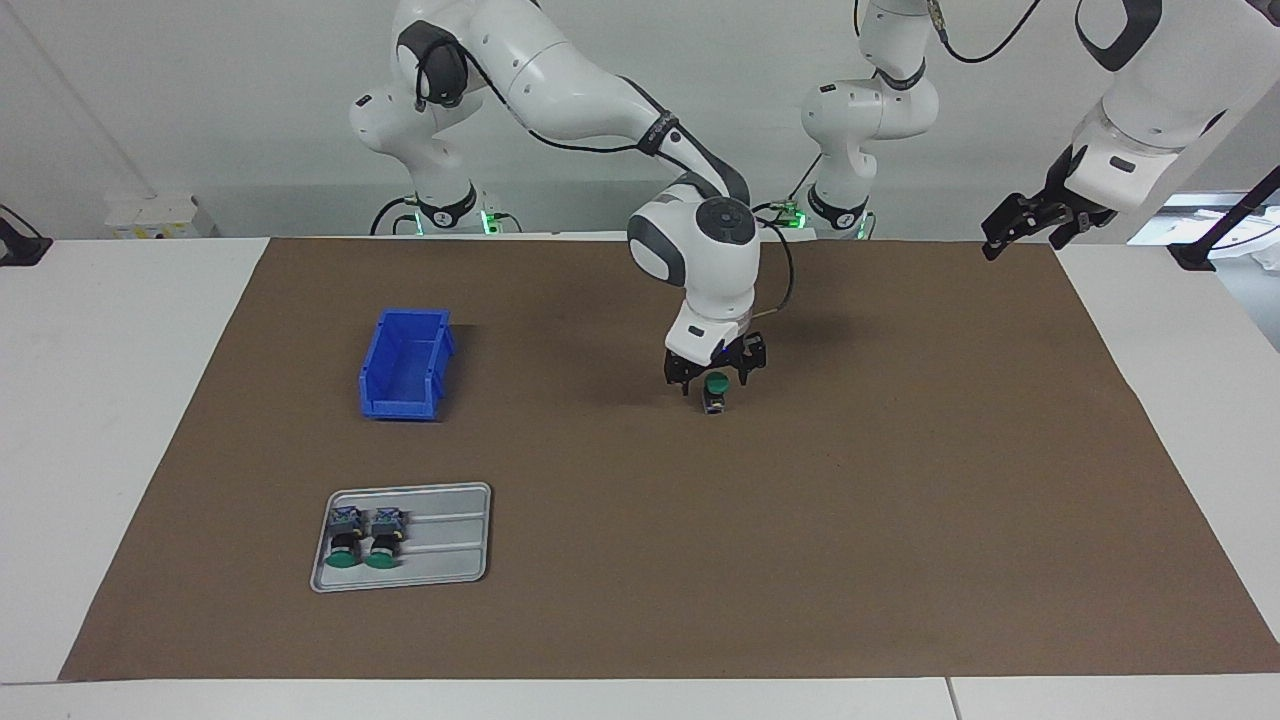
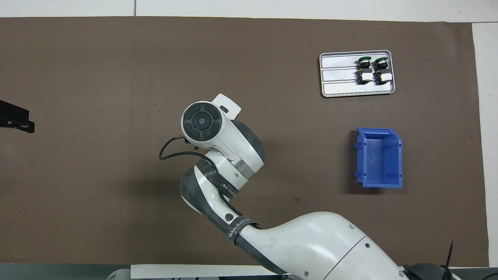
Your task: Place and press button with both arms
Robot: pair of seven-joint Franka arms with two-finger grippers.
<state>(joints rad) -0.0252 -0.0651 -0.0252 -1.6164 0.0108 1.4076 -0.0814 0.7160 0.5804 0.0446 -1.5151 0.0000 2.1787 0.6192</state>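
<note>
One button point(image 1: 715, 396) stands upright on the brown mat point(image 1: 900, 520) near the middle, green cap up. My right gripper point(image 1: 714, 380) is right over it, open, with a finger on each side of the cap and not touching it. In the overhead view the right arm's wrist point(image 2: 202, 122) hides this button and the gripper. Two more buttons point(image 1: 362, 536) lie side by side on a grey tray point(image 1: 440, 540), also seen in the overhead view point(image 2: 371, 70). My left gripper point(image 1: 1030, 228) waits raised over the mat's edge at the left arm's end, open and empty; it also shows in the overhead view point(image 2: 17, 118).
A blue plastic bin point(image 1: 405, 365) stands empty on the mat toward the right arm's end, nearer to the robots than the tray point(image 2: 342, 77); it shows in the overhead view too point(image 2: 379, 157). White table point(image 1: 100, 400) surrounds the mat.
</note>
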